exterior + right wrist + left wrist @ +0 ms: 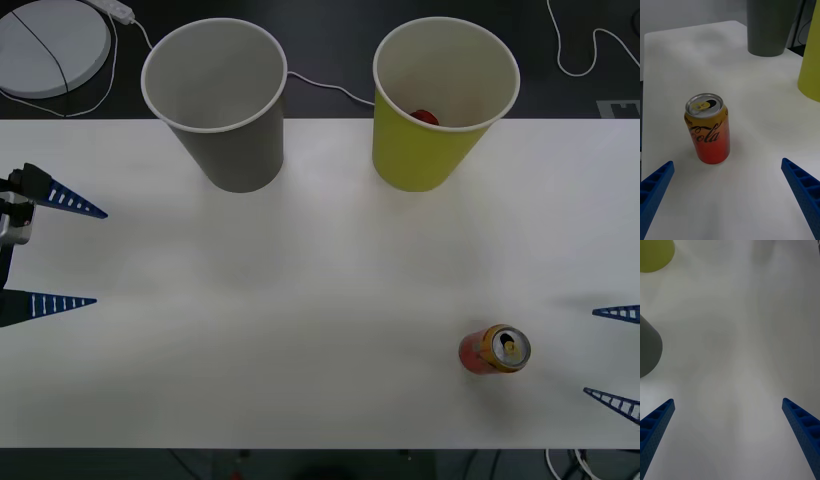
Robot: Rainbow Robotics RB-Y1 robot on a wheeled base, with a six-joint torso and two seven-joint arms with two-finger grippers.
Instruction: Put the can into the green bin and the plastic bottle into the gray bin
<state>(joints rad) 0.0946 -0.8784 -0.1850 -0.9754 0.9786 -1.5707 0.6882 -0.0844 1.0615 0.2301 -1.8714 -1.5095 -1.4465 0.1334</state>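
The red and gold can [495,349] stands upright on the white table [300,300] at the front right. My right gripper [592,352] is open at the table's right edge, level with the can and a short way from it. The right wrist view has the can [708,129] just ahead of the open right gripper [727,162], nearer one finger. The gray bin [235,155] stands at the back left and the green bin [415,160] at the back right, with a small red thing [425,117] inside it. The plastic bottle is out of view. My left gripper [100,257] waits open at the left edge.
A round white device [50,45] and white cables [320,85] lie on the dark floor beyond the table's far edge. In the left wrist view the gray bin [647,352] and green bin [655,255] stand off to one side of bare tabletop.
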